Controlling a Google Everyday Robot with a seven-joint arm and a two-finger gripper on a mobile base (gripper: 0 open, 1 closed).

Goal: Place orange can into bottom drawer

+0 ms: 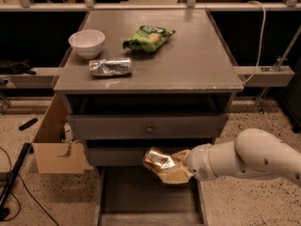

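The orange can [158, 159], shiny orange-gold with silvery ends, is held tilted in my gripper [169, 169], which is shut on it. The white arm comes in from the right. The can hangs in front of the middle drawer front, just above the back of the bottom drawer [117, 197]. That drawer is pulled out as a wide, flat-floored grey tray at the foot of the cabinet.
On the cabinet top lie a silver-grey can [111, 66], a white bowl [87, 43] and a green chip bag [148, 37]. A knobbed grey drawer [148, 125] is above the gripper. A cardboard box [54, 147] stands at the left of the cabinet; cables lie on the floor.
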